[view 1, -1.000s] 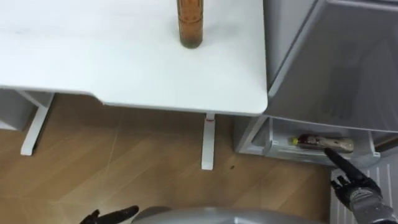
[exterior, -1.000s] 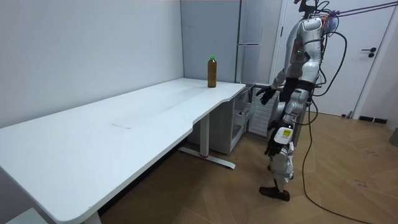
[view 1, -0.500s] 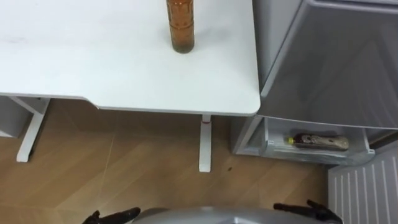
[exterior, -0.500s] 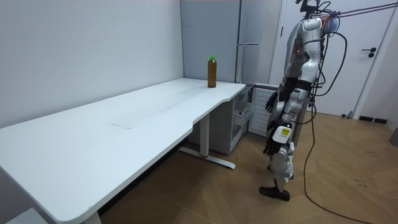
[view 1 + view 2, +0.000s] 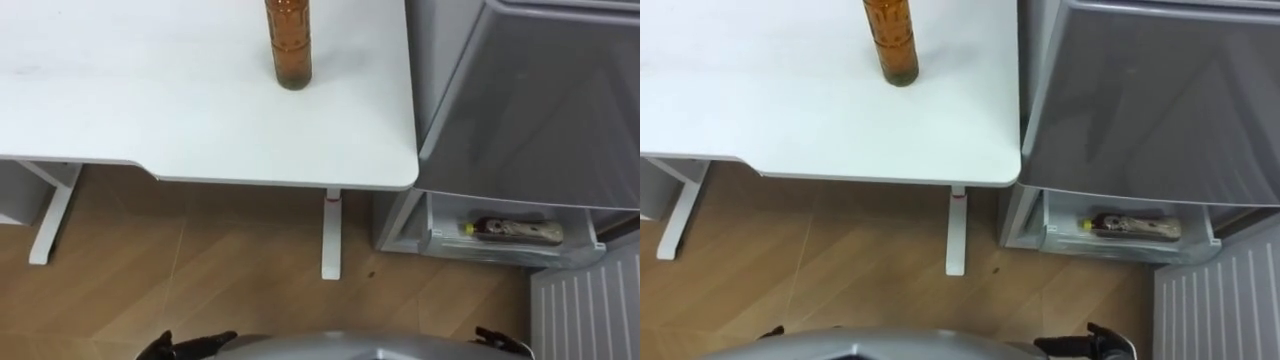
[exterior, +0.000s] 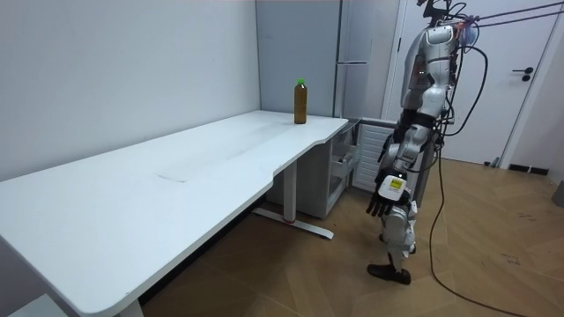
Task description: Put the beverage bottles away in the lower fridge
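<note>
— What are the fingers doing?
— The left hand (image 5: pixel 185 347) and right hand (image 5: pixel 500 342) hang low by the body. Their fingers are loose and fairly straight, and they hold nothing.
— And the drinks?
— The upright bottle (image 5: pixel 288 45) stands on the worktop (image 5: pixel 150 110), near the fridge (image 5: pixel 540 110). A second bottle (image 5: pixel 515 230) lies in the open bottom drawer (image 5: pixel 480 248).
— How will the upright bottle handle?
— It looks full, so I'd guess it is weighty, with smooth, slippery sides. Wrap the fingers round its middle.
</note>
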### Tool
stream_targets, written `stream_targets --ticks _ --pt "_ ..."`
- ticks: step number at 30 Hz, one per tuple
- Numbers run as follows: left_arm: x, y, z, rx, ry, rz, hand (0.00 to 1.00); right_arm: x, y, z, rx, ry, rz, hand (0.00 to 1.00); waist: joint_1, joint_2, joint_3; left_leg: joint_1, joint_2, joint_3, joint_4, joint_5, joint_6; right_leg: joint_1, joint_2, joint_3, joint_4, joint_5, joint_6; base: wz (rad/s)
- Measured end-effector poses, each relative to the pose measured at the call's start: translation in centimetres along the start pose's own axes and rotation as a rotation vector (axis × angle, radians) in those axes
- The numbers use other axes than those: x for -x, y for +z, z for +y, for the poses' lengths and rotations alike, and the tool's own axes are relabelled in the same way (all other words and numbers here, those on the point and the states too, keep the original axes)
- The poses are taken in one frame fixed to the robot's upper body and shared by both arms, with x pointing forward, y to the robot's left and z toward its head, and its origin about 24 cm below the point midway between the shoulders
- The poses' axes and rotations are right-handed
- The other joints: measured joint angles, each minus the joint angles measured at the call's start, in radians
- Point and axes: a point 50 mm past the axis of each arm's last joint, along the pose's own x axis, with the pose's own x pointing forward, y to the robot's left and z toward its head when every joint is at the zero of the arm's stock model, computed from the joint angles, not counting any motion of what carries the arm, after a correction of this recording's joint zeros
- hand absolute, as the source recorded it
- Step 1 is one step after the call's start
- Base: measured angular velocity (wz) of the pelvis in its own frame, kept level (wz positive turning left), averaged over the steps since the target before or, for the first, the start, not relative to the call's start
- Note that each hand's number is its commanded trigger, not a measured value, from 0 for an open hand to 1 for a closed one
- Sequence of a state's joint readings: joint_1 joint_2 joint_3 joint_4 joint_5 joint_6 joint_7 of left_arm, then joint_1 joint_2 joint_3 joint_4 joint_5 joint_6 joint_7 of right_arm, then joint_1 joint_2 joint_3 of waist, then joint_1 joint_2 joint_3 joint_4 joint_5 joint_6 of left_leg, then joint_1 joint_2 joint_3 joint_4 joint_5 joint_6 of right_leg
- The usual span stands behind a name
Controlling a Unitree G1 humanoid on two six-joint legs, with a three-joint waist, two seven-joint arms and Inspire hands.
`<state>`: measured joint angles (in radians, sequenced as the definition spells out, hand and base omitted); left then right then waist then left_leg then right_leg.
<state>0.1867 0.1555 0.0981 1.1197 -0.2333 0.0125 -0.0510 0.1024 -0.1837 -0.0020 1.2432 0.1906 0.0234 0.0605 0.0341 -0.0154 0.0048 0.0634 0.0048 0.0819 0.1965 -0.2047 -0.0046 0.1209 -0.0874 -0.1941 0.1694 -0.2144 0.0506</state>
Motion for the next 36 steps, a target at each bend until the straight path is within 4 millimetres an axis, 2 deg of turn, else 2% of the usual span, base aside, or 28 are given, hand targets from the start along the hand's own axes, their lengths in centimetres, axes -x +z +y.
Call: stream_targets --ticks 7,13,17,23,24,28,29,31,36 --pt "-0.3 1.7 -0.8 -0.142 -0.017 -0.032 0.0 0.0 0.2 0.1 0.003 0.0 -0.004 0.0 -0.008 0.002 0.0001 -0.001 0.0 -0.002 -0.001 0.0 0.0 0.003 0.001 0.003 0.0 0.002 0.0 0.0" --pt "-0.4 1.9 -0.8 -0.203 -0.018 -0.035 0.0 0.0 -0.4 0.0 -0.003 -0.003 0.006 0.0 -0.012 0.002 0.0002 0.0 -0.001 -0.002 -0.001 -0.001 0.0 0.005 0.002 0.014 -0.002 0.001 0.0 0.0" --pt "-0.3 1.5 -0.6 -0.203 0.005 -0.026 0.0 0.1 -0.5 0.0 -0.024 -0.007 0.005 0.0 -0.034 0.006 -0.0006 0.002 -0.002 -0.001 -0.001 0.0 0.0 0.004 0.004 0.034 -0.003 0.001 -0.001 0.0" --pt "-0.3 1.3 -0.7 0.026 0.078 -0.031 0.0 0.1 -0.8 0.1 -0.069 -0.02 0.006 0.0 -0.028 0.004 -0.0002 0.014 -0.002 0.008 -0.002 -0.001 0.0 0.009 0.006 0.053 -0.002 0.001 -0.001 -0.05" --pt "-0.3 1.4 -0.3 0.099 0.109 -0.036 0.0 0.1 -0.7 0.1 -0.069 -0.022 0.002 0.0 -0.026 0.008 -0.0026 0.016 -0.001 0.011 -0.001 -0.001 0.0 0.01 0.006 0.054 -0.001 0.001 -0.001 -0.05" --pt "0.1 2.0 1.5 0.299 0.266 -0.083 0.0 0.1 -1.0 0.0 -0.07 -0.031 0.007 0.0 -0.019 0.014 -0.0032 0.035 0.0 0.012 -0.003 -0.002 0.0 0.026 0.006 0.054 -0.001 0.002 -0.002 -0.01" --pt "0.4 3.1 2.1 0.358 0.321 -0.138 0.0 0.2 -1.2 0.0 -0.069 -0.035 0.008 0.0 -0.009 0.014 -0.0038 0.037 0.0 0.012 -0.003 -0.002 0.0 0.03 0.007 0.054 -0.003 0.002 -0.002 0.0" --pt "1.5 6.4 3.5 0.463 0.431 -0.299 0.0 0.2 -1.4 -0.1 -0.067 -0.047 0.012 0.0 0.023 0.014 -0.004 0.04 0.001 0.011 -0.001 -0.002 0.0 0.031 0.007 0.055 -0.002 0.002 -0.002 0.0" --pt "5.4 12.0 6.2 0.698 0.667 -0.624 0.0 0.2 -1.0 0.1 -0.044 -0.051 -0.025 0.0 0.035 0.015 -0.0054 0.05 -0.001 0.0 -0.006 -0.002 0.0 0.036 0.007 0.056 -0.002 0.002 -0.002 0.0"
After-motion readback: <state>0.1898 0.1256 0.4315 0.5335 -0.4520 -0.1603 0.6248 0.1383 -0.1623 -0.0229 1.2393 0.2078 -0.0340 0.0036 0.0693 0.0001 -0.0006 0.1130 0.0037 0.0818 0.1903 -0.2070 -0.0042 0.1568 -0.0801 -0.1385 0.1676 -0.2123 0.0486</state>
